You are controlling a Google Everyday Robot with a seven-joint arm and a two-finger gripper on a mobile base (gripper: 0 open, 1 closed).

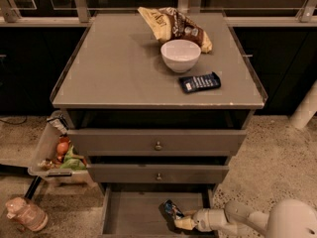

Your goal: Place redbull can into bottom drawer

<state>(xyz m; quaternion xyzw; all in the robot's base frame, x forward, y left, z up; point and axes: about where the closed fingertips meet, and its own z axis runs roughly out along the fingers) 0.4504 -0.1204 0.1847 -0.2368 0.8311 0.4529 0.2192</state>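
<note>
The bottom drawer (133,214) is pulled open at the foot of the grey cabinet, showing a flat grey inside. The redbull can (172,210), blue and silver, lies tilted inside it near the right front. My gripper (179,221) reaches in from the lower right on a white arm (237,217), with its tip right at the can.
On the cabinet top (119,58) stand a white bowl (181,55), a chip bag (173,26) and a dark blue packet (199,82). Two upper drawers (157,143) are closed. A clear bin (54,152) with items hangs at left; a pink bottle (25,214) lies on the floor.
</note>
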